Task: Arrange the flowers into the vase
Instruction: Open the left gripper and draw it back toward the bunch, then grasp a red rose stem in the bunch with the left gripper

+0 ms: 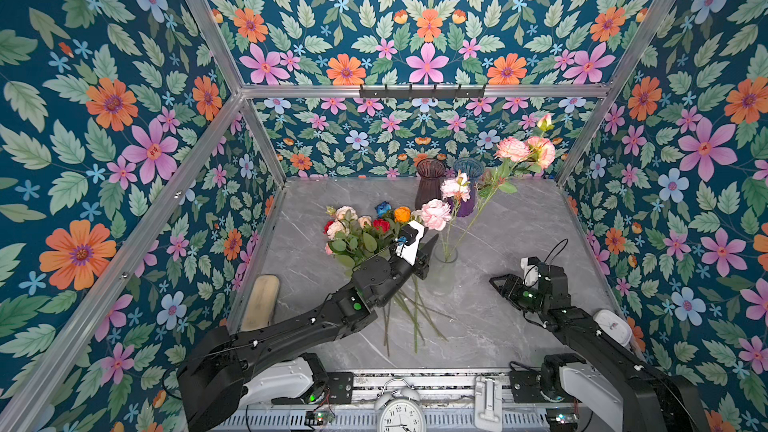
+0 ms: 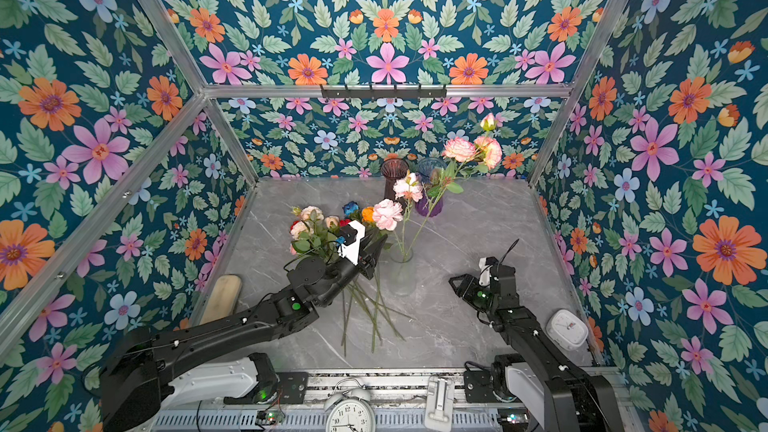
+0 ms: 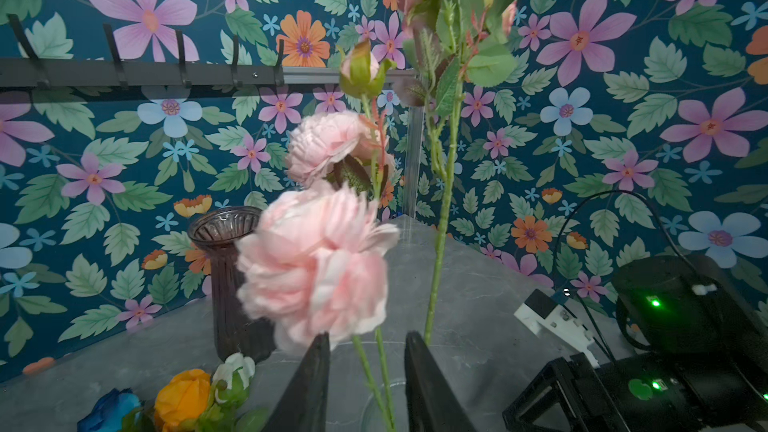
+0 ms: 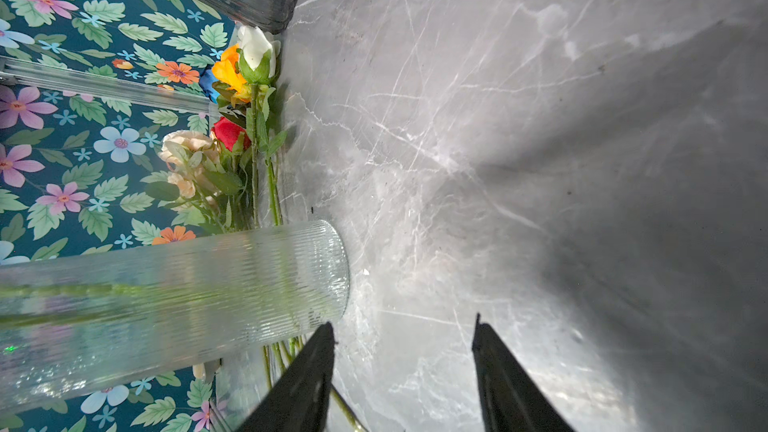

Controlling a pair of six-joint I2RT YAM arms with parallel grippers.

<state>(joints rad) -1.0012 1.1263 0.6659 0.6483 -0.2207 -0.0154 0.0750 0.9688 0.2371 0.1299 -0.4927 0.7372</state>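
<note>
A few pink flowers (image 1: 435, 214) stand in the clear ribbed vase (image 1: 445, 278), their stems fanning out from its narrow mouth so the blooms lean apart. The left gripper (image 3: 365, 334) sits right at that mouth. Its jaws are parted, and two thin stems run loose through the gap, pinched by neither finger. To me that reads as a stem delivered and freed, so the gripper can back off without dragging it out. Under that arm, behind the gripper, the bunch (image 1: 361, 238) lies flat on the table (image 1: 519, 222): red, orange, blue, white and peach heads pointing away, stems trailing back. It lies within easy reach for the next pick, so most of the job is still to do. The right gripper (image 4: 403, 320) waits low, well off to the vase's other side. Its jaws are spread and hold nothing, though in its wrist view the vase wall is just beside one finger. I'd guess it is placed to steady the glass if a stem tips it. Beyond the left gripper stand a dark vase (image 1: 430, 184) and a blue one (image 1: 467, 168), both unused.
</note>
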